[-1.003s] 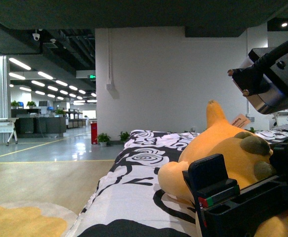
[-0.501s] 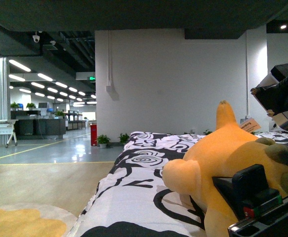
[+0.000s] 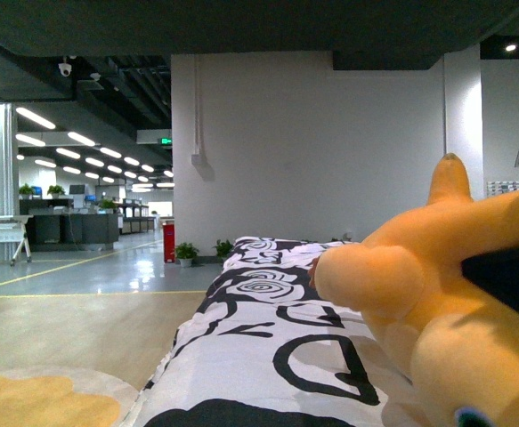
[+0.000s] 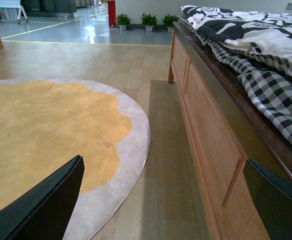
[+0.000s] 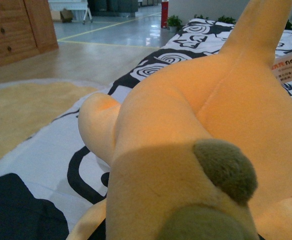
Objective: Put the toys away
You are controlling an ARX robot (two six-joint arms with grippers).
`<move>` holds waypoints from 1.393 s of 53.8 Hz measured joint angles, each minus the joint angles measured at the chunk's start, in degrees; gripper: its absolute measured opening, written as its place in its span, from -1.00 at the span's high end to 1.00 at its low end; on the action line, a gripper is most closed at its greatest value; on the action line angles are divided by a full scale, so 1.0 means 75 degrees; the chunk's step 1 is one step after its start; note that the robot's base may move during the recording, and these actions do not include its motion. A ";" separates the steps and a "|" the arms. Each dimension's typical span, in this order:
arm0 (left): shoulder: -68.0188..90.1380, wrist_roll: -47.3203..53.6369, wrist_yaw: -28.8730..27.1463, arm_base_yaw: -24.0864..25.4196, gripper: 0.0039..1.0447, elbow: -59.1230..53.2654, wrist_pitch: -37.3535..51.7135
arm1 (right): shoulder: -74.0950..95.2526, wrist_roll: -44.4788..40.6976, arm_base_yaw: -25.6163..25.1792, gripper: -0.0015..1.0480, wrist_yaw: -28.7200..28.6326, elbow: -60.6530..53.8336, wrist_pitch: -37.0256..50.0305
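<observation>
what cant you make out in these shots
- Right end effector: front view shows only a dark patch behind the plush toy; open or shut unclear.
- Right wrist view: plush toy fills it, hiding the fingers.
- Paper tag: print cut off by the right wrist view's edge.

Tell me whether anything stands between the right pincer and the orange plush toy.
Nothing visible does. The plush toy fills the right wrist view at close range, over the black-and-white bedcover; the right pincer's fingers do not show there.
</observation>
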 joint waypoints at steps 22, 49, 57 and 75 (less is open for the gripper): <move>0.0000 0.0000 0.0000 0.0000 -0.89 -0.0003 0.0000 | -0.2935 0.1518 -0.2127 0.65 -0.2495 -0.0938 -0.1352; 0.0000 0.0000 0.0000 0.0000 -0.89 -0.0003 0.0000 | -0.6175 0.1236 -0.1746 0.65 -0.2183 -0.2804 -0.2139; 0.0000 0.0003 0.0000 0.0000 -0.89 -0.0003 0.0000 | -0.6376 0.1265 -0.2468 0.65 -0.2597 -0.3179 -0.1824; 0.0000 0.0003 0.0000 0.0000 -0.89 0.0000 0.0000 | -0.6601 0.1524 -0.2634 0.65 -0.2643 -0.3506 -0.1743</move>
